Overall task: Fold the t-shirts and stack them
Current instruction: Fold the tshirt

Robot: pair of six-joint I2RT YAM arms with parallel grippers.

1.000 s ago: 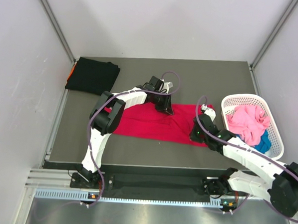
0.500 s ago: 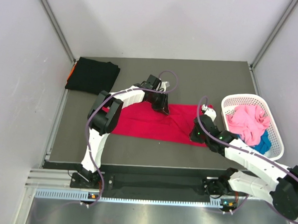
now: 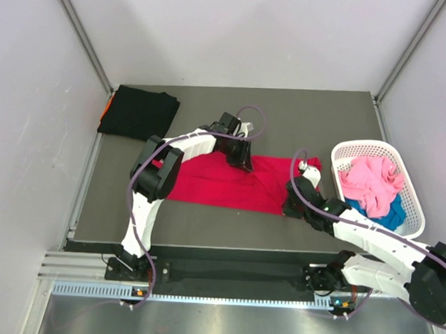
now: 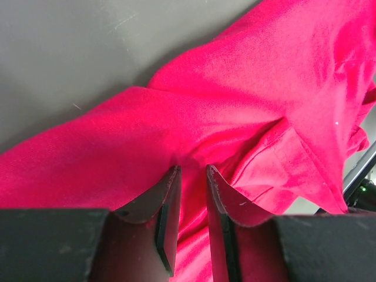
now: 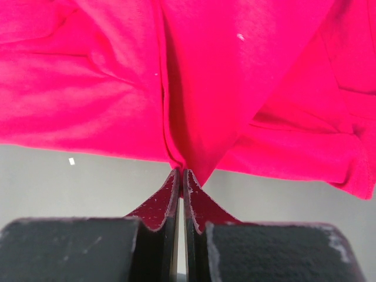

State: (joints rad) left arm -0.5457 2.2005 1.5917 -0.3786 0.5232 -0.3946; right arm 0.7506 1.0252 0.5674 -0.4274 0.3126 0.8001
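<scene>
A bright red t-shirt [image 3: 207,183] lies spread across the middle of the dark table. My left gripper [image 3: 242,162] is at its far edge, its jaws partly open just over the red cloth [image 4: 235,106]; the tips show in the left wrist view [image 4: 192,170]. My right gripper [image 3: 290,204] is at the shirt's near right edge, shut on a pinch of the red hem [image 5: 194,135], as the right wrist view shows [image 5: 181,171]. A folded black t-shirt [image 3: 140,112] lies at the back left, with an orange one [image 3: 105,111] peeking out from under it.
A white lattice basket [image 3: 413,184] stands at the right edge, holding a crumpled pink shirt [image 3: 368,182] and a blue one [image 3: 392,215]. Grey walls with metal posts enclose the table. An aluminium rail runs along the near edge.
My left gripper has shifted slightly left along the shirt's far edge. My right gripper has edged a little nearer with the hem. The shirt's right end has bunched a bit.
</scene>
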